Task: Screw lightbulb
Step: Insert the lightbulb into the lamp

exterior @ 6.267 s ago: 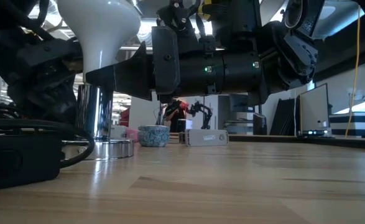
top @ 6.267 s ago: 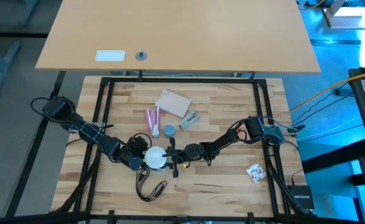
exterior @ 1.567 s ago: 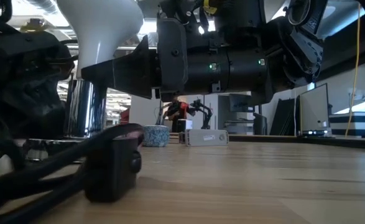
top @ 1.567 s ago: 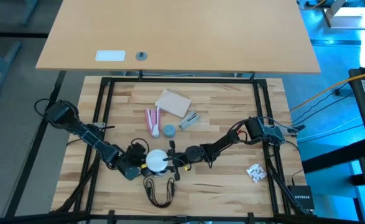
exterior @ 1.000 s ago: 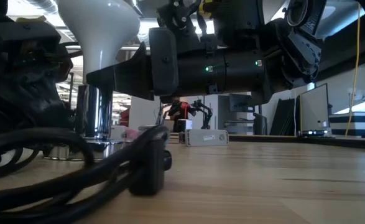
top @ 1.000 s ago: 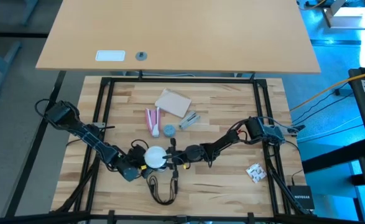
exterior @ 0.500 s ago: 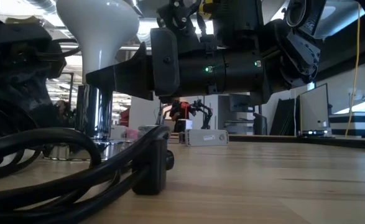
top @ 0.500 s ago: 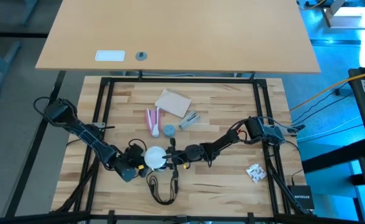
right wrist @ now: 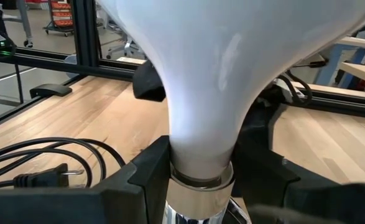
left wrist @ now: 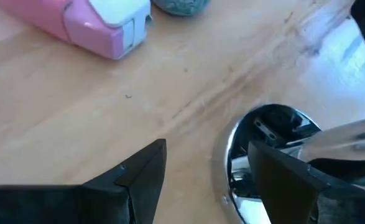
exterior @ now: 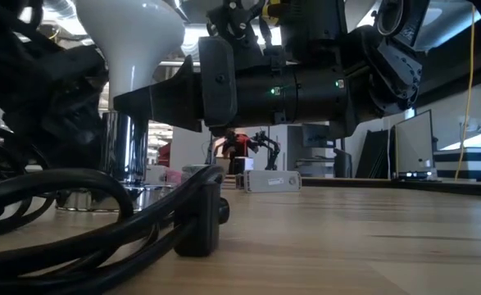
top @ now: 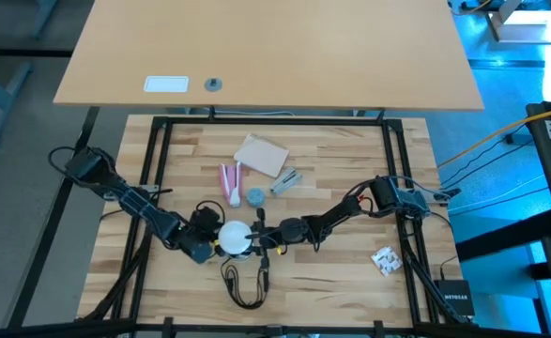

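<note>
The pale lightbulb (top: 235,235) stands upright, dome up, with its narrow end in the chrome post (exterior: 122,147) of a lamp base (left wrist: 266,134) on the table. My right gripper (top: 255,237) is shut on the bulb, which fills the right wrist view (right wrist: 201,74). My left gripper (top: 206,241) is open at the base's left side. In the left wrist view (left wrist: 207,168) its fingers stand apart, one over the chrome disc's rim. The base's black cord (top: 244,284) lies coiled toward the near edge. My right gripper pinches the bulb's narrow neck (right wrist: 201,158) between its two fingers, just above the silvery collar (right wrist: 198,182). The fingers come level from the table's right. The bulb stands upright on the chrome post. My left gripper: I cannot tell whether its finger (left wrist: 281,180) touches the base's rim.
A pink object (top: 230,181), a light-blue cap (top: 255,196), a tan card piece (top: 260,155) and a small grey item (top: 285,179) lie behind the lamp. A white scrap (top: 385,259) lies at the right. The cord's plug (exterior: 199,217) lies near the front.
My left gripper has turned a little in place. My right gripper and the bulb have kept still.
</note>
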Controlling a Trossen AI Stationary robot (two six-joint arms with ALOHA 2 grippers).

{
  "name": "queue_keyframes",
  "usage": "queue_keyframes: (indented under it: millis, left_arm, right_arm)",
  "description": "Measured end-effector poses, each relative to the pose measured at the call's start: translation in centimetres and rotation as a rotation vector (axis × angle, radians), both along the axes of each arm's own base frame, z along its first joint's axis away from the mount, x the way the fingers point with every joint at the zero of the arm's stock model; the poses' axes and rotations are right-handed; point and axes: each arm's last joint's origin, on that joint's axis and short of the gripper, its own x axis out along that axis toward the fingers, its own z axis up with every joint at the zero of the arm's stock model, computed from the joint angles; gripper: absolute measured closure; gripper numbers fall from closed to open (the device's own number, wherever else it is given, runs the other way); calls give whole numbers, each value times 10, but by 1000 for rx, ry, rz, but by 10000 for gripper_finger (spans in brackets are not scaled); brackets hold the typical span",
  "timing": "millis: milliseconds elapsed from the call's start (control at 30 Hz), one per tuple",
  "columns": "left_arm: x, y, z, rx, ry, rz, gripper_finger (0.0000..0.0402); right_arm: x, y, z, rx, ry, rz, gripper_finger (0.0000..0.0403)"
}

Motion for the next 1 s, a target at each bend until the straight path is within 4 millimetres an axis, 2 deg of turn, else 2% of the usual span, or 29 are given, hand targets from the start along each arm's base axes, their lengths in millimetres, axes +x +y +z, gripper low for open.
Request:
queue_keyframes:
  millis: [233, 600, 1000]
  left_arm:
    - [4, 2, -1, 13, 28, -52, 180]
    - [5, 1, -15, 7, 67, -26, 180]
    - [-6, -13, -17, -63, 70, -20, 180]
  right_arm:
    - [0, 0, 0, -1, 0, 2, 237]
    - [0, 0, 0, -1, 0, 2, 237]
    - [0, 1, 0, -1, 0, -1, 237]
